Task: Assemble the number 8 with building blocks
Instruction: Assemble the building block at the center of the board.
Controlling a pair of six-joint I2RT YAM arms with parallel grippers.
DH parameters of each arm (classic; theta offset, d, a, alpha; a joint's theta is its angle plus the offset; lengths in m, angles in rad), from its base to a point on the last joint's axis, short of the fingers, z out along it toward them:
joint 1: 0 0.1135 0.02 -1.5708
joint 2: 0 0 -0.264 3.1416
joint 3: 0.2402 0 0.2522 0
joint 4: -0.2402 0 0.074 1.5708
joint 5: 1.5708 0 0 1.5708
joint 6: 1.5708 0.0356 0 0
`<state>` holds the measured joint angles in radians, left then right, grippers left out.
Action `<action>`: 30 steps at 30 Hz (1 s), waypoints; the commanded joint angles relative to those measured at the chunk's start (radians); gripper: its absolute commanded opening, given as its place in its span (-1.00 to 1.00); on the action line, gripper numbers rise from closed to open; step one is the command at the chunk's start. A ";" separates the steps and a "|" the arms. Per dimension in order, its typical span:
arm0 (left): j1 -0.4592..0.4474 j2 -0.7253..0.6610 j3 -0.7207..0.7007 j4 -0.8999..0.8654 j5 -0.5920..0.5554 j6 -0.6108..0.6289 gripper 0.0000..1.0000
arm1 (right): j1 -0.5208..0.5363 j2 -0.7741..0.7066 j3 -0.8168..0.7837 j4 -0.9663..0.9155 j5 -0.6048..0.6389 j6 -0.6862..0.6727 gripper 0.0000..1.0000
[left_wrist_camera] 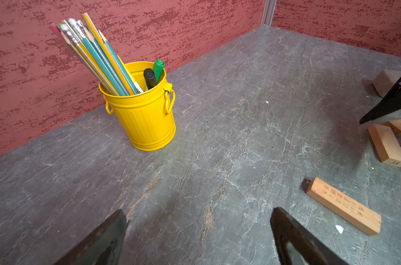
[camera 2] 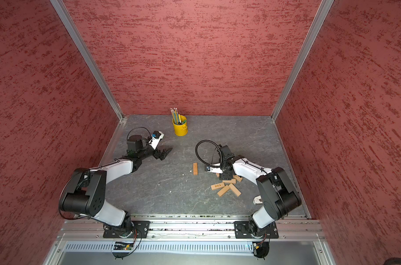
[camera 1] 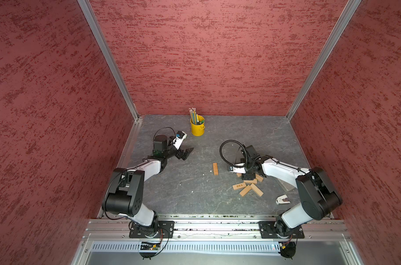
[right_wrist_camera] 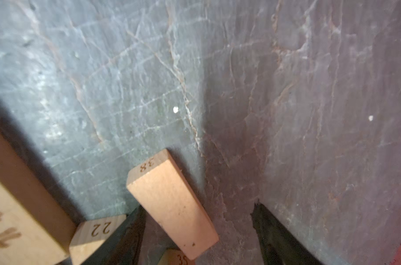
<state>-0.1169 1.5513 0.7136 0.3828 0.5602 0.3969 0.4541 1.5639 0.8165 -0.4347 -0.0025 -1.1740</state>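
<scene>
I have one building block (camera 1: 215,168) placed, the rest in a heap (camera 1: 245,190); my right pincer (right_wrist_camera: 197,207) gapes round block 38 (right_wrist_camera: 172,202), my left pincer (left_wrist_camera: 199,211) open, empty.

Both top views hang high above my bases, looking steeply down over the whole tabletop (camera 1: 190,190) toward the back wall (camera 1: 206,57). My left wrist camera looks low across it toward the yellow bucket (left_wrist_camera: 146,119). My right wrist camera sits very close above the block marked 38 (right_wrist_camera: 172,202), which both wrist views share.

red textured walls (camera 1: 206,57), grey veined floor (camera 1: 183,183), aluminium corner posts (camera 1: 109,59)
</scene>
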 commanded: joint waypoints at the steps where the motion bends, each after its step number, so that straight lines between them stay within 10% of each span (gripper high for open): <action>1: 0.006 0.016 0.009 0.015 0.017 -0.006 0.99 | 0.008 0.037 -0.042 0.003 -0.063 0.015 0.40; 30: 0.029 0.058 0.052 -0.031 0.061 -0.012 0.99 | 0.020 0.232 0.105 -0.179 -0.192 0.255 -0.60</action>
<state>-0.0944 1.5887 0.7319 0.3733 0.5961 0.3893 0.4561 1.7130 0.9695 -0.5549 -0.1352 -0.9600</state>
